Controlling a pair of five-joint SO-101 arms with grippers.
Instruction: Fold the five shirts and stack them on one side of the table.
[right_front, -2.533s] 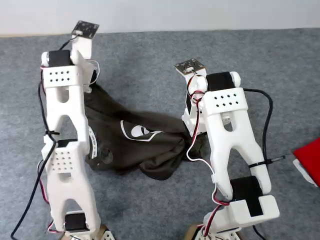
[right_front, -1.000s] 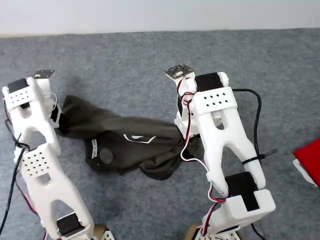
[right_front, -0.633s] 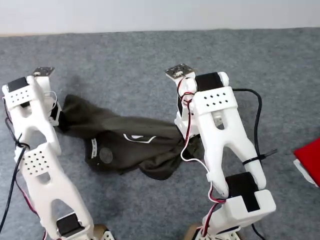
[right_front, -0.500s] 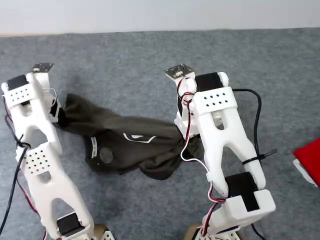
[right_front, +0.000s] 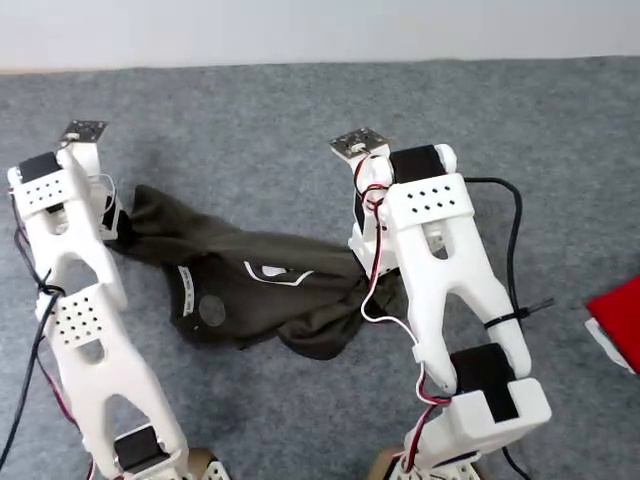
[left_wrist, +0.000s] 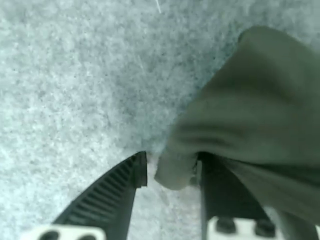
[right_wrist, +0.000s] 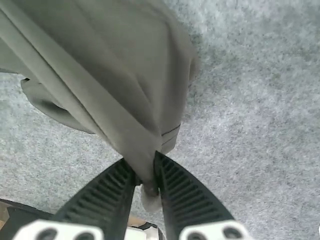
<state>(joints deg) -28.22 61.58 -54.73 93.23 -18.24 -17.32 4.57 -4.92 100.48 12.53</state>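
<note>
Right gripper (right_wrist: 145, 176) is clamped on a fold of the dark shirt (right_front: 250, 300); left gripper (left_wrist: 171, 171) stands part open astride its edge. Left should close firmly, then both should pull apart evenly.

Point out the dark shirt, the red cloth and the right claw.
dark shirt (right_front: 250, 295): high view, middle of its crumpled body.
red cloth (right_front: 620, 318): high view, its visible part at the picture's right edge.
right claw (right_wrist: 144, 170): right wrist view, between its fingertips, pinching a shirt fold.
</note>
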